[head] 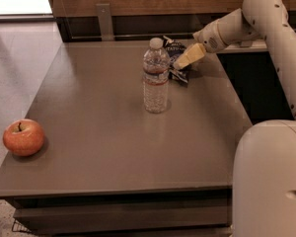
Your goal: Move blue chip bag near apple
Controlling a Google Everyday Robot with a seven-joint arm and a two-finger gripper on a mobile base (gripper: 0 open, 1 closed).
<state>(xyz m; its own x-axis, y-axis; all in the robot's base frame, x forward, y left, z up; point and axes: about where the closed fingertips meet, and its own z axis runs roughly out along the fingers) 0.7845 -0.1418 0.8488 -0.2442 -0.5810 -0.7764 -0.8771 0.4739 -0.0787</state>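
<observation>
The blue chip bag (176, 52) lies at the far side of the table, just behind and to the right of a water bottle, which partly hides it. The bag is dark navy with white lettering. My gripper (186, 58) reaches in from the right, and its cream tip is right at the bag's right side. The apple (23, 137), red-orange with a dark stem, sits at the table's front left corner, far from the bag and from my gripper.
A clear water bottle (156, 78) stands upright near the table's middle, between the bag and the apple. The grey-brown table (98, 147) has a wooden wall behind it. My white base (271, 181) fills the lower right.
</observation>
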